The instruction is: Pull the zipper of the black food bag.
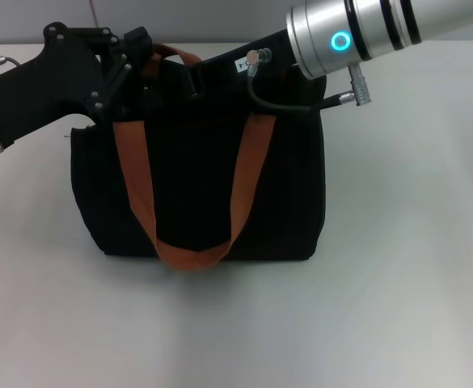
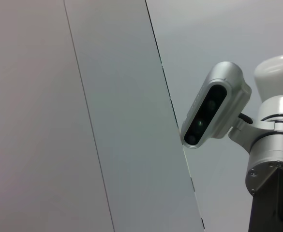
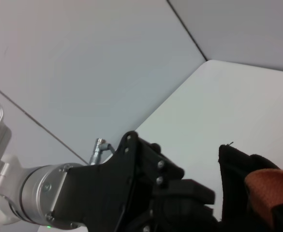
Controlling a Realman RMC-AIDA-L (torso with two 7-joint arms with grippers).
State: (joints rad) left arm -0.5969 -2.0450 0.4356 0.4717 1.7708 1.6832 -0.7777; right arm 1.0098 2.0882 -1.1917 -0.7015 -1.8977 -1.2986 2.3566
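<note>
The black food bag [image 1: 196,194] stands upright in the middle of the white table, with one orange-brown handle [image 1: 248,174] hanging down its front. My left gripper [image 1: 139,50] is at the bag's top left corner, by the back handle. My right gripper [image 1: 194,79] reaches in from the right over the bag's top edge and is dark against the dark fabric. The zipper is hidden. The right wrist view shows the left gripper [image 3: 180,198] next to a bag corner [image 3: 235,169] and an orange strap [image 3: 272,186].
The white table [image 1: 398,267] spreads out in front of the bag and to its right. Its far edge meets a grey wall [image 1: 220,20] just behind the bag. The left wrist view shows only wall panels and my right arm with its wrist camera [image 2: 214,104].
</note>
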